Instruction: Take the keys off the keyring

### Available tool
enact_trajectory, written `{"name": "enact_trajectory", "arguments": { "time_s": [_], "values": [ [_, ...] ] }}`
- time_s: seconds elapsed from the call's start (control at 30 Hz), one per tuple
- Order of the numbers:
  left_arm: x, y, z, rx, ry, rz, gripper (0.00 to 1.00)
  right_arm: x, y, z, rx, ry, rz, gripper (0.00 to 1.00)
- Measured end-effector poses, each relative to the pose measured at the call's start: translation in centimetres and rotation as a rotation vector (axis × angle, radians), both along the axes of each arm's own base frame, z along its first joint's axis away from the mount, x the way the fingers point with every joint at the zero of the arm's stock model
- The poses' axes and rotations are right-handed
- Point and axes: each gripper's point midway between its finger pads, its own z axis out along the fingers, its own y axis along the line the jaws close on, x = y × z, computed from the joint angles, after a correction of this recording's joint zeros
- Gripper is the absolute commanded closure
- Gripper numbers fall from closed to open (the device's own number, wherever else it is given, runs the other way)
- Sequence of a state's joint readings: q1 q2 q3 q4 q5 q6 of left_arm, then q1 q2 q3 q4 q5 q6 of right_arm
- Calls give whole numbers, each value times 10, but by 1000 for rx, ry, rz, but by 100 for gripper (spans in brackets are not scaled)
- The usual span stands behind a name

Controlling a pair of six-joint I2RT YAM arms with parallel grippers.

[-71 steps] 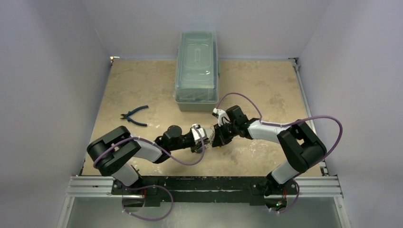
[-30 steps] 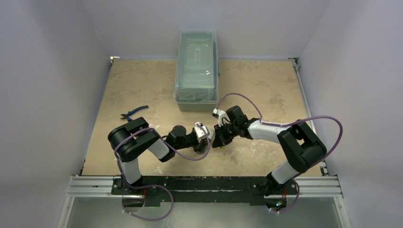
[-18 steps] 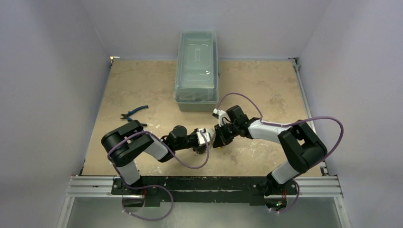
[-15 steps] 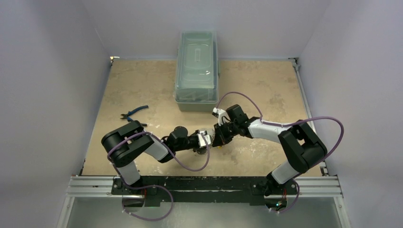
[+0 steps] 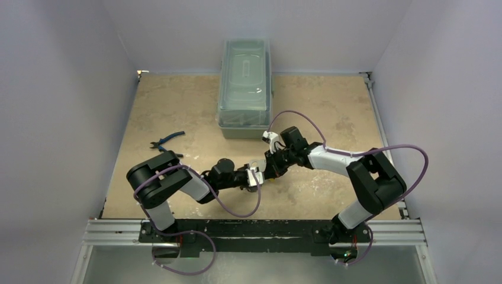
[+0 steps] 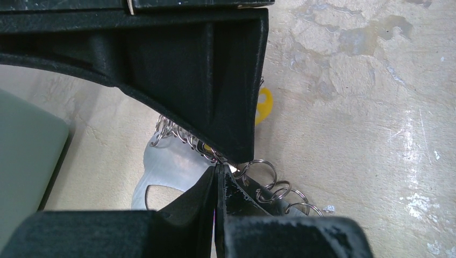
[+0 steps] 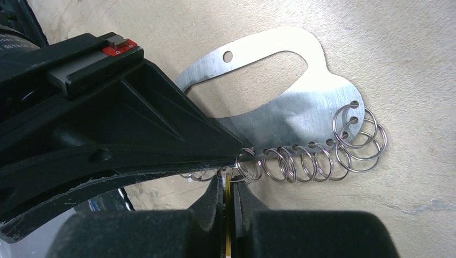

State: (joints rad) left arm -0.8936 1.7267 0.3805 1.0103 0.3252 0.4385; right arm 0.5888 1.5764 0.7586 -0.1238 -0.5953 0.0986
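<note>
1. Keyring [image 7: 301, 107], a flat silvery plate edged with small rings [image 7: 322, 161], lies on the table [image 5: 331, 106] where both grippers' tips meet.
2. Right gripper [image 7: 228, 180]: jaws clenched on a yellow key [image 6: 263, 105].
3. Left gripper [image 6: 216, 172]: jaws pressed together, tips at the ring row; whether they grasp anything cannot be told.
4. Both arms reach inward, low, meeting mid-table.
5. Mottled beige table, pale walls; box [image 5: 244, 89] behind, pliers [image 5: 167, 144] at left.

both arms reach inward; left gripper [image 5: 256, 176] and right gripper [image 5: 272, 168] closed, tips close together.
</note>
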Motion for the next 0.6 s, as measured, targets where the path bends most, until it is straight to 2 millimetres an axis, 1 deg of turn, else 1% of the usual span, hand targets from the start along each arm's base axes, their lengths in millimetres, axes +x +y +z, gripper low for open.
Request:
{"name": "enact_trajectory", "arguments": {
  "time_s": [0.3,0.6],
  "values": [
    [2,1,0,-5,12,21,100,-3,-2,0,-7,-4,27,100],
    [2,1,-2,-20,71,54,100,-9,-9,-5,-46,21,28,100]
  ]
}}
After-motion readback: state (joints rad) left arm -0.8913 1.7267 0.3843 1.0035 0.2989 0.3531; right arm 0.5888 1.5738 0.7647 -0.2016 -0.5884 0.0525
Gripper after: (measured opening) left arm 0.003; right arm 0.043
